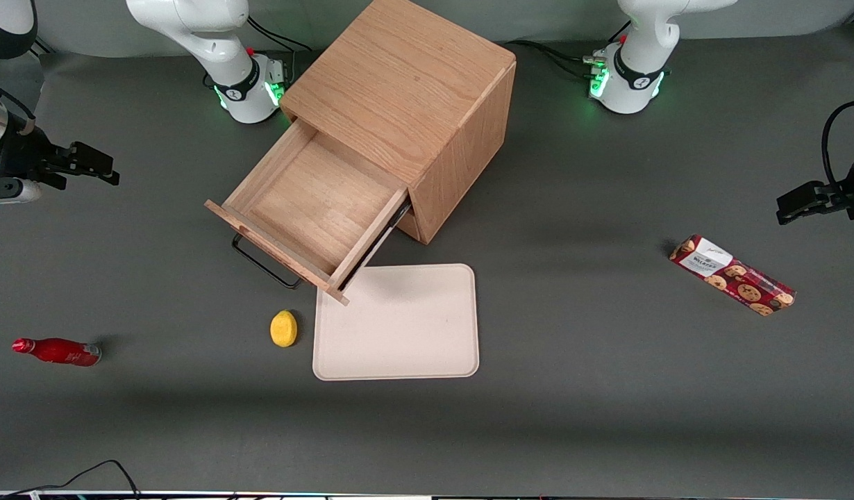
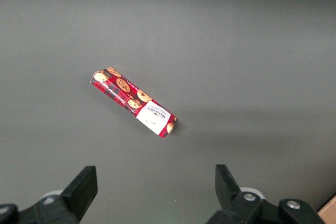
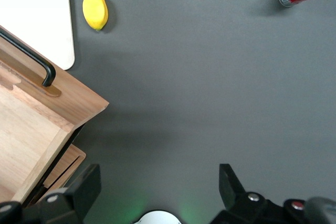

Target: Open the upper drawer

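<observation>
With the upper drawer (image 1: 316, 208) already pulled out, the empty, wide-open gripper (image 1: 97, 167) hangs well clear of its handle (image 1: 264, 267), so nothing seems left but parking.

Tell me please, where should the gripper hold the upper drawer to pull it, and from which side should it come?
Grip the thin black handle on the upper drawer, coming from in front of the panel. It stands off the flat front, leaving a gap for one finger. The gripper is open, apart from it, toward the working arm's end.
</observation>
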Motion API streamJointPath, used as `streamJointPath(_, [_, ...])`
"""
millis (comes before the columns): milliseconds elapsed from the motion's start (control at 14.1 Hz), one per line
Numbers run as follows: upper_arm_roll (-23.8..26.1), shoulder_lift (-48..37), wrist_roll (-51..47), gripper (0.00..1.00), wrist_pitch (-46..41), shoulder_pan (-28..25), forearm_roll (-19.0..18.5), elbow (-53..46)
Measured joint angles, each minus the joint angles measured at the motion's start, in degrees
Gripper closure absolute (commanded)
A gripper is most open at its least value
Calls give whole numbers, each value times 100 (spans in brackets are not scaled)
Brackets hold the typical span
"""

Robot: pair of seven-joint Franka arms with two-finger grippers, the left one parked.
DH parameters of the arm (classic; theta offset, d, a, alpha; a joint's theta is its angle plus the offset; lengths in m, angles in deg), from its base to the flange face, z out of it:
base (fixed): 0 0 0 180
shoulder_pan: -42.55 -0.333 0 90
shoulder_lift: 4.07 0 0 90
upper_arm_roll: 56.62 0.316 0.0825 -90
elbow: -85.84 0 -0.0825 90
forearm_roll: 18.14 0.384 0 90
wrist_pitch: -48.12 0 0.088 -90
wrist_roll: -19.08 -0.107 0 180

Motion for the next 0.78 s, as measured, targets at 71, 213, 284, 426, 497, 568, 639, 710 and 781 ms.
streamJointPath(71, [-19, 11, 0, 0, 48, 0, -11, -25])
streamJointPath(213, [-66, 152, 0, 0, 103, 1, -133, -267])
streamJointPath(284, [-86, 303, 0, 0, 108, 1, -173, -481])
streamJointPath(426, [-115, 625, 0, 0, 109, -1, -194, -857])
streamJointPath(497, [-139, 740, 0, 0, 108, -15, -194, -962])
streamJointPath(568, [-192, 816, 0, 0, 108, -57, -194, -1030])
streamJointPath(639, [-228, 854, 0, 0, 108, -89, -194, -1068])
streamJointPath(710, [-246, 861, 0, 0, 107, -107, -194, -1085])
streamJointPath(781, [-250, 861, 0, 0, 105, -111, -194, -1108])
